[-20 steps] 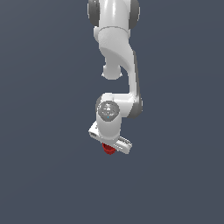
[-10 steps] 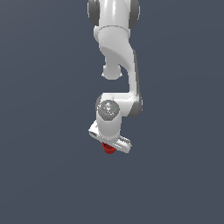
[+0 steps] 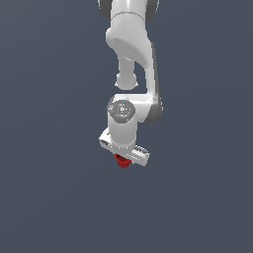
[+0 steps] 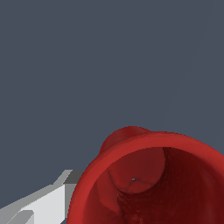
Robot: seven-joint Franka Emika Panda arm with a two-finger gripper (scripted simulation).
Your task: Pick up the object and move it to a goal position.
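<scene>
Compared with the pictures from 1.0 s and 0.5 s ago, a little differs: the white arm's wrist sits slightly higher in the exterior view, and the red cup [image 3: 121,161] has risen with it under the hand. A small upward shift of both can be made out between those moments and this one.

Counted, there is 1 arm, 1 gripper [image 3: 123,159] and 1 red cup; the rest of both views is a plain dark grey-blue background [image 3: 44,188].

In the exterior view the arm reaches down from the top edge, and its wrist points downward at mid-picture. The cup sits directly beneath the gripper's white body, only its lower part peeking out, partly covered by the hand.

In the wrist view the cup [image 4: 153,179] fills the near corner, seen from its open mouth: a round rim, a hollow inside and a narrower base beyond. 1 pale grey finger [image 4: 43,199] lies against the cup's outer wall. The second finger is out of sight, so a pinch on the cup cannot be confirmed from this view alone.
</scene>
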